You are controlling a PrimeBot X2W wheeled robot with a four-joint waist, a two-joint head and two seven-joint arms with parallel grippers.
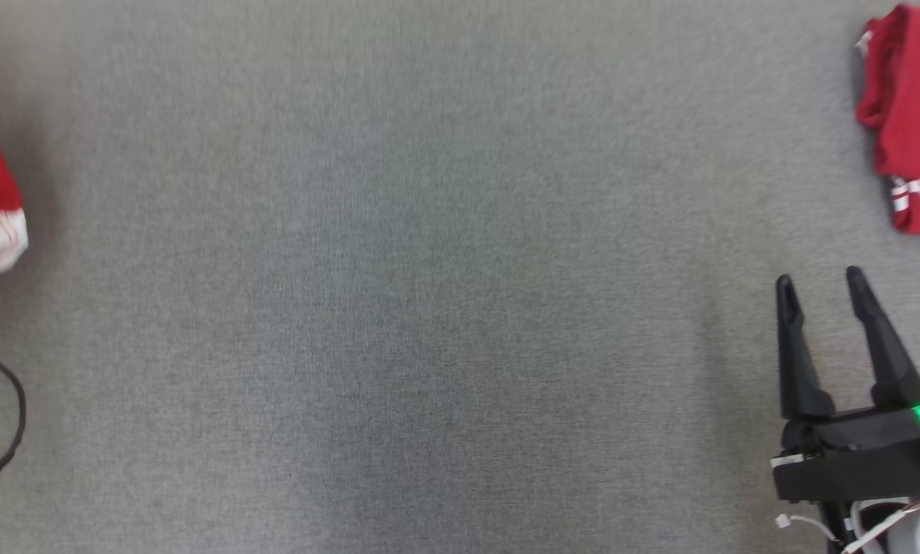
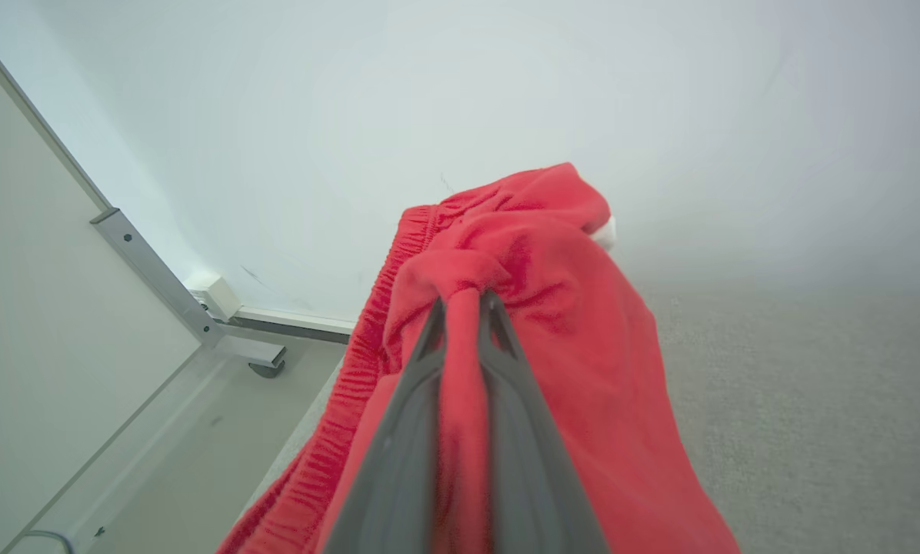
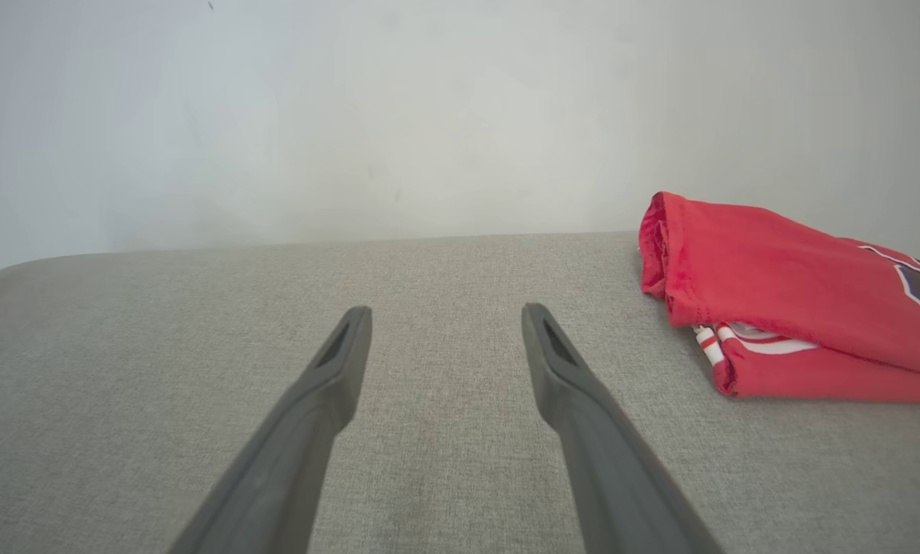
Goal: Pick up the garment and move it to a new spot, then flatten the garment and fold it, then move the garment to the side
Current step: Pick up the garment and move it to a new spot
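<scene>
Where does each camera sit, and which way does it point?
Head view: on the head, facing down at the grey surface; right gripper lower right, jaws open.
Left wrist view: on the left wrist, along the left gripper, jaws shut on a red garment, white wall beyond.
Right wrist view: on the right wrist, low across the surface, along its open jaws.
Shared: head and right wrist views both show the folded garment.

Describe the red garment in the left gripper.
In the left wrist view the red garment is soft, fleece-like cloth, bunched and creased. A gathered elastic band runs along its left edge, and a small white patch peeks out at the far end. The left gripper is shut on a pinched fold, cloth filling the gap between its fingers. Whether it is lifted off the grey fabric surface is unclear.
</scene>
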